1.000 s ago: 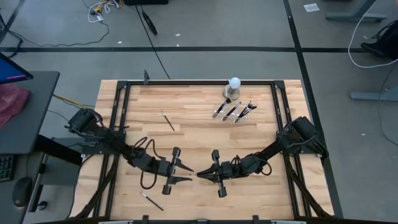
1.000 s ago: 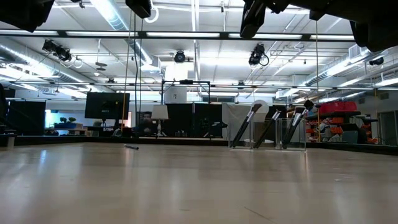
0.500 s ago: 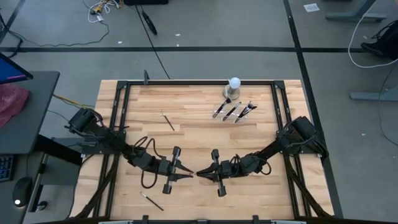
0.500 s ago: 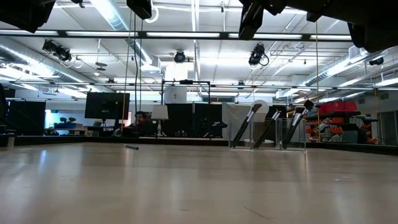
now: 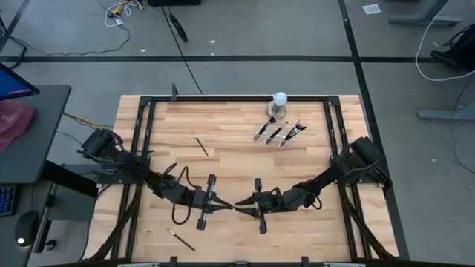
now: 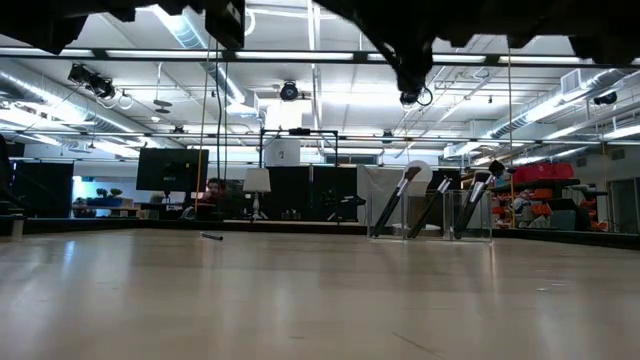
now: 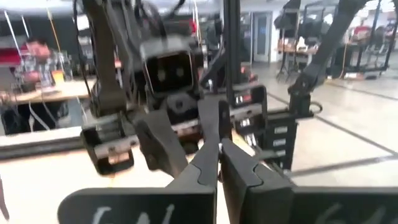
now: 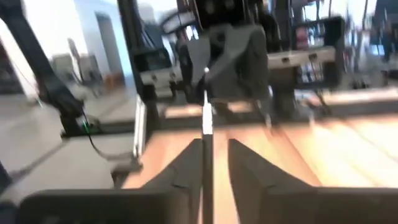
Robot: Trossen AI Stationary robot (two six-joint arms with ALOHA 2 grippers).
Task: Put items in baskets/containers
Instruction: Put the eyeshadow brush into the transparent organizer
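Both grippers meet tip to tip over the front-centre of the table [image 5: 312, 178]. L gripper [image 5: 221, 208] points toward the R side and R gripper [image 5: 239, 210] points back at it, w/ barely a gap between them.

The tray [image 5: 280, 134] sits toward the far edge, a little R of centre, just in front of the white ball [image 5: 279, 99]. It holds 3 or so brushes [image 5: 276, 133] leaning at a slant. R arm is the nearer one to it.

Two loose brushes are on the wood. One [image 5: 200, 144] lies far-left of centre, long axis diagonal. The other [image 5: 180, 239] is by the front edge on the L arm's side, also diagonal and closer to L gripper than to R. Neither is touched.

Fingers: from its own wrist cam, L gripper [image 7: 219, 149] is pinched nearly closed, just a slit, w/ the end of a thin shaft in it. R gripper [image 8: 211, 144] is narrow too, w/ a thin pale shaft [image 8: 205, 118] running out of the gap toward the other arm. My read is it's a brush passing from R to L in a hand-over, tho the blur keeps me from being sure.

If so, the shaft's long axis runs along the line between the two grippers. L has already closed on it.
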